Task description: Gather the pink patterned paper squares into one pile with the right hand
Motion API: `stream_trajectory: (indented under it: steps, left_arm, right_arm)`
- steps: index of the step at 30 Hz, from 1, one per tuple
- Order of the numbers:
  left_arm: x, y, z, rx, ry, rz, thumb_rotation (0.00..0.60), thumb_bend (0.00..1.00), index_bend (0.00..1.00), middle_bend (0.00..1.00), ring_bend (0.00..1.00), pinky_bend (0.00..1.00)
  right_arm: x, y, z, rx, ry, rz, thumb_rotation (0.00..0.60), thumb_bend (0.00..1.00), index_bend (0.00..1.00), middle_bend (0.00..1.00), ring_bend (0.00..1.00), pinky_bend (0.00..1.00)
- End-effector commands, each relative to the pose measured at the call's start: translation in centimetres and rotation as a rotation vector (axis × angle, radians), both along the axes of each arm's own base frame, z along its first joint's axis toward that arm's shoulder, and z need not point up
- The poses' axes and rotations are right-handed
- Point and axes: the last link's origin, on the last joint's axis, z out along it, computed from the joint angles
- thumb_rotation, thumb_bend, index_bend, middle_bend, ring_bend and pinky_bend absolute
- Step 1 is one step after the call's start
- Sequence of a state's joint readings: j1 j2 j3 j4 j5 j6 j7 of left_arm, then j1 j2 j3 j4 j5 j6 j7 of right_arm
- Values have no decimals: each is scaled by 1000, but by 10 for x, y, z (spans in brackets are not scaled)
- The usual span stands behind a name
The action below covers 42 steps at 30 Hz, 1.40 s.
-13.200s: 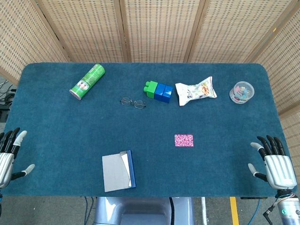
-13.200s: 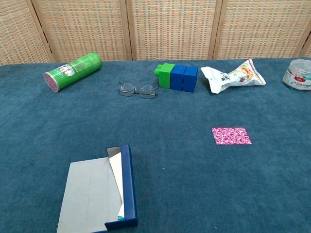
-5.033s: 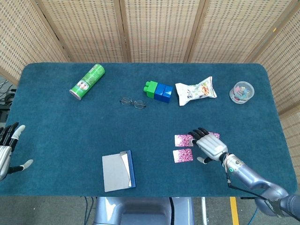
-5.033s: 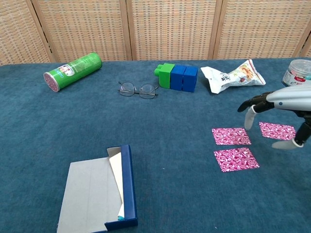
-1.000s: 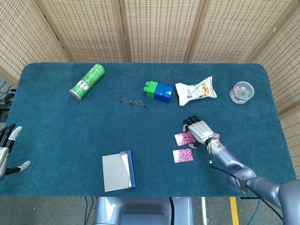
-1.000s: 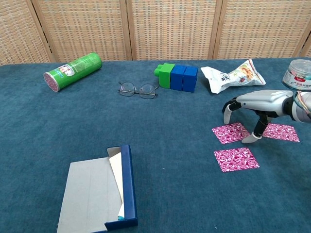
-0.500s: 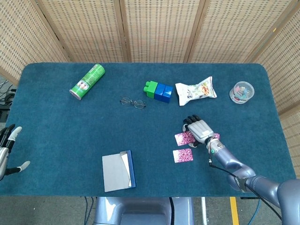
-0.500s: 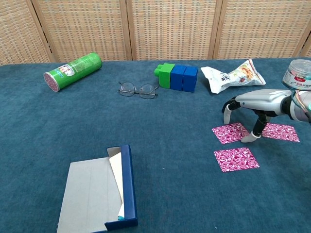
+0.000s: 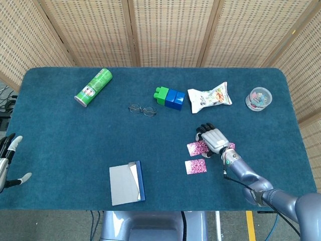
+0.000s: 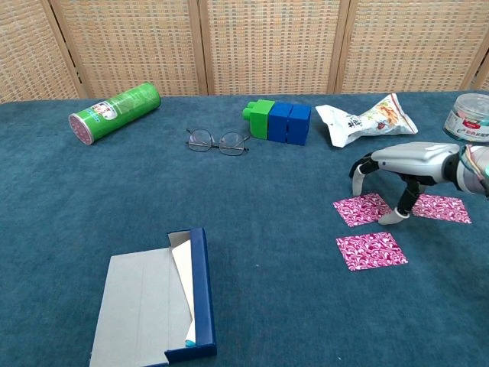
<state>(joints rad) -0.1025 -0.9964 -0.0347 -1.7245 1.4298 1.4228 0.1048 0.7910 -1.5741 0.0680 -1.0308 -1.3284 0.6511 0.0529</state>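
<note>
Right now I have the right hand arched over the far-left paper square, its fingers spread and curved down, the thumb tip seeming to press on that square's right edge; it grips nothing. Three pink patterned squares lie in the right half of the surface, toward its near edge: the one under the hand, the right square just beside it and partly behind the thumb, and the near square a little closer to the near edge, apart from both. None overlap yet as far as I can tell. My worry is the felt-like cloth: thin paper may drag, buckle or fold if I slide it with a fingertip rather than glide. Pressing too lightly, the fingers could skate over it and leave it behind. A sweep toward the near square might also push that one away instead of riding over it. The left hand rests at the left edge of the surface, fingers apart and empty.
</note>
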Motion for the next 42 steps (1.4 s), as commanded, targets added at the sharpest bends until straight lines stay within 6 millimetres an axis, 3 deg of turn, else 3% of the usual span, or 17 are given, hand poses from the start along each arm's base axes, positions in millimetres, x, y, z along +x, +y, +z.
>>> stream_trajectory:
  steps: [1,25,34,42]
  left_arm:
    - [0,0,0,1,-1,-1,552,58,0,0,0,0]
    - [-2,-3,2,6,-8,-3,552,58,0,0,0,0]
    - [1,-2,0,1,-12,-18,552,57,0,0,0,0]
    - [5,-1,0,-1,-10,-29,551,58,0,0,0,0]
  right_arm:
    - [-1,1,0,0,3,2,600,311,436,193,0,0]
    - [4,0,16,-34,-30,4,600,337,445,201,0,0]
    - [-13,4,47,-94,-11,-18,600,337,445,201,0,0]
    - [-45,17,63,-125,17,-79,600,337,445,201,0,0]
